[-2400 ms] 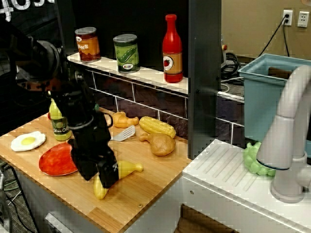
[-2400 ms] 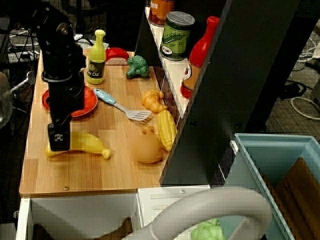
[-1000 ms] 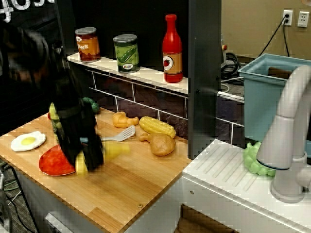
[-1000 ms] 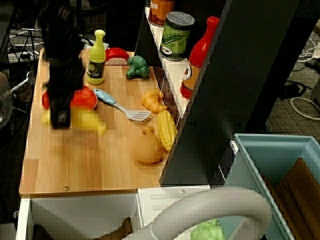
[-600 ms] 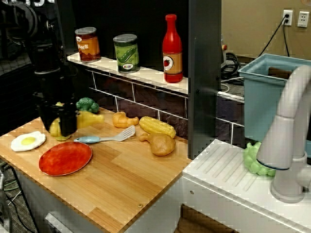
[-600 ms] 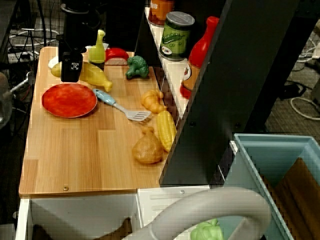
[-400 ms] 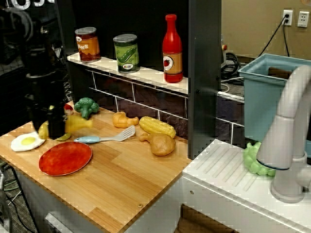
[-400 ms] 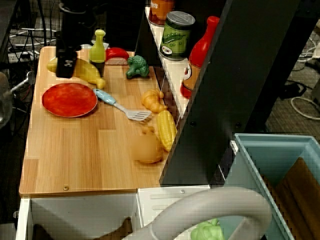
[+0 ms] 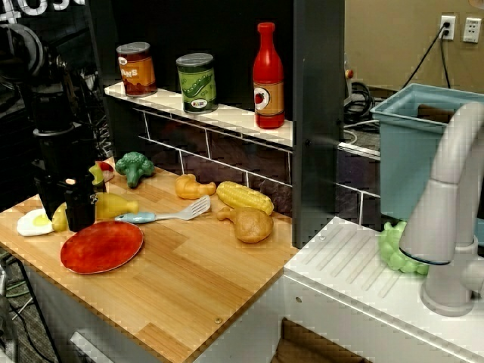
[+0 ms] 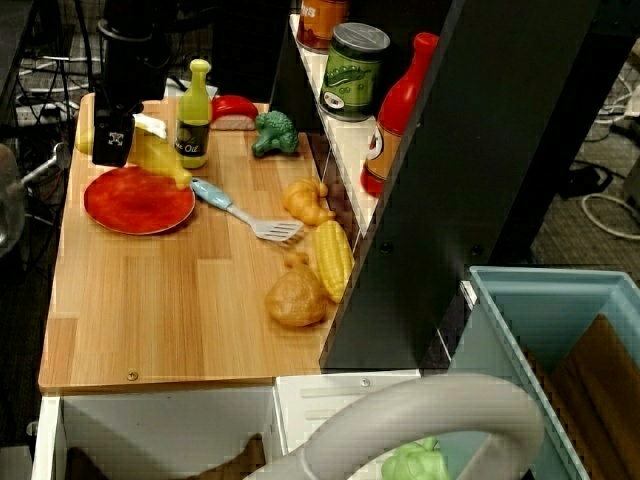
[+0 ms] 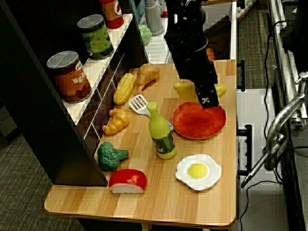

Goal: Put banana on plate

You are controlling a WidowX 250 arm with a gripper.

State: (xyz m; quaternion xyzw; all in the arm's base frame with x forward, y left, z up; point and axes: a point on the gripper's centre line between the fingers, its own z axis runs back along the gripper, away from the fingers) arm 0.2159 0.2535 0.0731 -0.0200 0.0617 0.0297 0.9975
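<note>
The yellow banana (image 9: 115, 205) (image 10: 160, 155) (image 11: 184, 90) hangs crosswise in my black gripper (image 9: 69, 215) (image 10: 112, 150) (image 11: 206, 98), which is shut on its middle, so both ends stick out past the fingers. It is held low over the middle of the red-orange plate (image 9: 106, 249) (image 10: 140, 205) (image 11: 199, 122). The plate lies flat near the counter's front left with nothing on it. Whether the banana touches the rim I cannot tell.
A fried egg (image 11: 198, 171) and an olive oil bottle (image 11: 161, 132) sit close beside the plate. A blue-handled spatula (image 10: 235, 208), broccoli (image 9: 134, 165), corn (image 9: 244, 197) and a chicken piece (image 9: 249, 224) lie toward the wall. Cans and a ketchup bottle stand on the shelf.
The gripper lifted the banana from the counter's front, carried it over the plate toward the far left corner, and has now come back over the plate's middle.
</note>
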